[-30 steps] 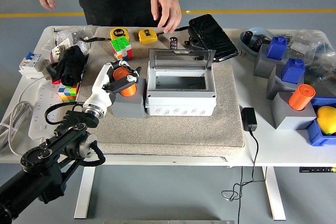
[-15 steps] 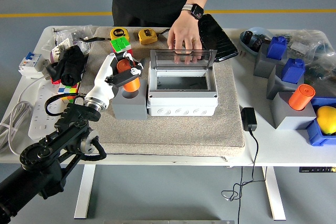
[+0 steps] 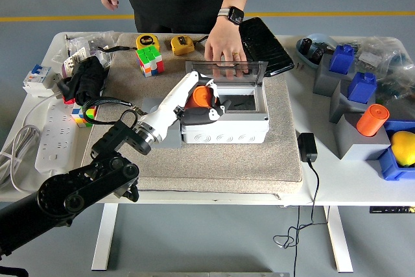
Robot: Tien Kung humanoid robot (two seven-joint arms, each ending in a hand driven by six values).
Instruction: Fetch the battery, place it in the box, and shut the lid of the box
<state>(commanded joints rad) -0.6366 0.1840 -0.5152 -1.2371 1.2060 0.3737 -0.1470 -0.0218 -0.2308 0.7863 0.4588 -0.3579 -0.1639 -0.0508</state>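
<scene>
1. Left hand (image 3: 194,103) grips the orange battery (image 3: 200,97), hovering over the box's (image 3: 224,121) 9 o'clock edge
2. A person's hand (image 3: 224,48) steadies the raised lid (image 3: 225,71) at 12 o'clock

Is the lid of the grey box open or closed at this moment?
Open. The clear lid stands up at the back edge of the grey box, a person's hand rests on it, and the box's inside is visible.
</scene>
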